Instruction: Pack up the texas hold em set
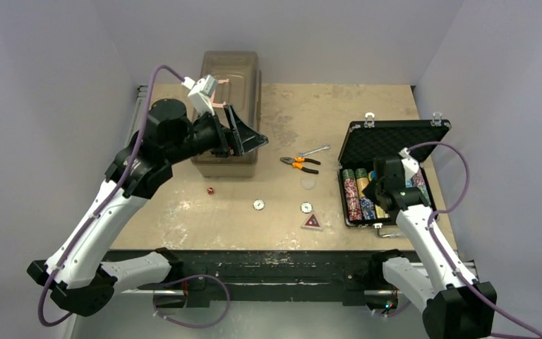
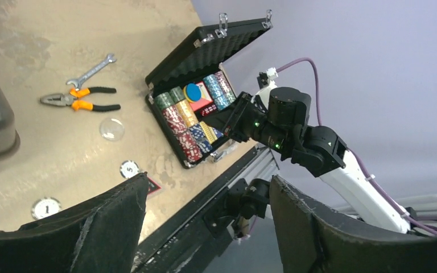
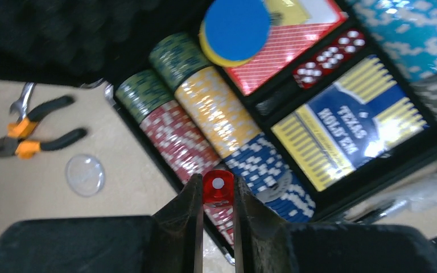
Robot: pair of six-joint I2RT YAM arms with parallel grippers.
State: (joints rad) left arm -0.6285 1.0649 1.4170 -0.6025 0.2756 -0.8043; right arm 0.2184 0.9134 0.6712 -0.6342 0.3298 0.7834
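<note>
The black case [image 1: 395,141] lies open at the right, with rows of poker chips [image 3: 216,114], a blue card box [image 3: 350,122] and a row of red dice [image 3: 325,60] in it. My right gripper [image 3: 217,181] hovers over the case's near chip rows, shut on a small red die [image 3: 218,187]. Another red die [image 1: 211,190], two round buttons [image 1: 259,204] [image 1: 306,207] and the red triangle token [image 1: 312,222] lie on the table. My left gripper [image 1: 243,138] hangs open and holds nothing, raised near the brown box [image 1: 229,78].
Orange-handled pliers [image 1: 300,164] and a wrench [image 1: 314,150] lie mid-table left of the case. A clear round disc [image 1: 309,182] sits just below them. The translucent brown box stands at the back left. The table's front edge runs along a black rail [image 1: 268,265].
</note>
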